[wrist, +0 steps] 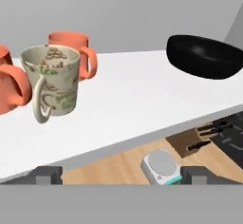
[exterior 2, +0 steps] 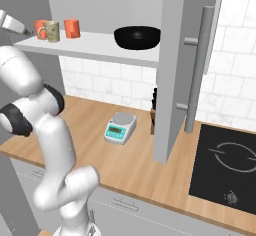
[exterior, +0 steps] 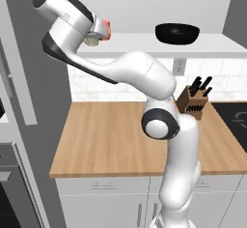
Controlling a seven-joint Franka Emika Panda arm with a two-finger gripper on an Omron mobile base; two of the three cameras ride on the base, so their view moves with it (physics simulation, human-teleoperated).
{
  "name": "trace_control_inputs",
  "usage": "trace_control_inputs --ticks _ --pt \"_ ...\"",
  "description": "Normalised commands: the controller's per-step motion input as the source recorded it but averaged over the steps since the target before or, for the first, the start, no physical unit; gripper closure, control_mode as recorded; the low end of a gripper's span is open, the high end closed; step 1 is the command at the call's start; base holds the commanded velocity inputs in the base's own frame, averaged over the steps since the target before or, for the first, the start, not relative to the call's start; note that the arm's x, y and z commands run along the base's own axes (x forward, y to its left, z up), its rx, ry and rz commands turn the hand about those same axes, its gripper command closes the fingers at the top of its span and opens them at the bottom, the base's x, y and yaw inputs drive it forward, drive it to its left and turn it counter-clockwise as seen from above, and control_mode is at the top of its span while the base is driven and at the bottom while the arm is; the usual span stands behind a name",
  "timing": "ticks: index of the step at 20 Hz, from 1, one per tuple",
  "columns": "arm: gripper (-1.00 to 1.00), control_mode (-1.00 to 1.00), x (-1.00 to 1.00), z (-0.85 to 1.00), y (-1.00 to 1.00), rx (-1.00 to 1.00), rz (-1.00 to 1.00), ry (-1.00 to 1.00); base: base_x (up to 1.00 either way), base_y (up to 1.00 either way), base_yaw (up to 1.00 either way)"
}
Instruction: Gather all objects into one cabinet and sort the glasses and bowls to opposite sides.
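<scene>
Two orange cups and a beige patterned cup with a pale handle stand together at the left of the cabinet's white shelf. At the right end of that shelf rests the wide black bowl, well apart from the cups. My gripper hangs open just in front of the shelf edge, facing the cups, and nothing lies between its fingertips. From the right base view the cups and the beige cup sit left and the bowl sits right.
Below the shelf runs a wooden counter with a white-and-teal scale and a knife block. An open light grey cabinet door with a long handle juts out right of the bowl. A black cooktop lies at the far right.
</scene>
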Motion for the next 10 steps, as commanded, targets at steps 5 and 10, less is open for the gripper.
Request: trace_control_inputs --ticks 5,10 --pt "-1.0 -1.0 -0.48 -0.12 -0.49 0.01 0.0 -0.06 0.0 0.0 0.0" --pt "-1.0 -1.0 -0.57 0.0 -0.75 0.02 0.02 -0.01 0.0 0.0 0.0"
